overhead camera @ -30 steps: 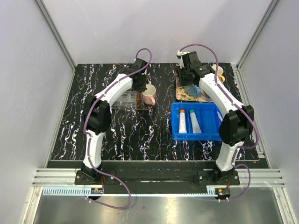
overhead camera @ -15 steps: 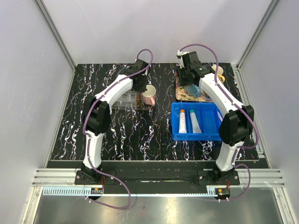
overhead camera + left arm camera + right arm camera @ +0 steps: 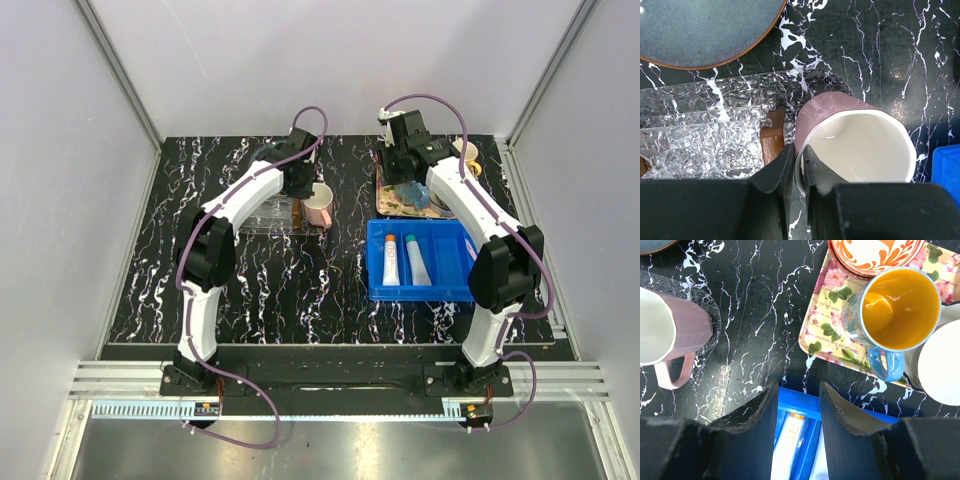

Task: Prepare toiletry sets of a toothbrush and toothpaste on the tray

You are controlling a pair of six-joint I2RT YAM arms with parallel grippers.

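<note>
My left gripper [image 3: 799, 161] is shut on the rim of the pink mug [image 3: 855, 142], one finger inside and one outside. The mug stands at the right end of the clear tray [image 3: 700, 130], next to its brown-ended rack [image 3: 772, 134]. The mug's white inside looks empty. The mug [image 3: 319, 206] and the tray [image 3: 262, 216] also show in the top view. Two white toothpaste tubes lie in the blue bin [image 3: 450, 285], one orange-capped [image 3: 390, 258] and one teal-capped [image 3: 417, 260]. My right gripper [image 3: 798, 387] is open and empty above the bin's far edge and the orange-capped tube [image 3: 790, 440]. The toothbrush is partly in view at the bin's right end.
A dark plate with a brown rim [image 3: 705, 30] lies behind the clear tray. The patterned square tray [image 3: 832, 330] at the back right holds a yellow-lined mug with a blue handle [image 3: 900, 300], an orange patterned bowl [image 3: 880, 252] and a white dish [image 3: 942, 365].
The left wrist has shifted very slightly at the mug. The mug, the tubes and the right arm have not visibly moved.
</note>
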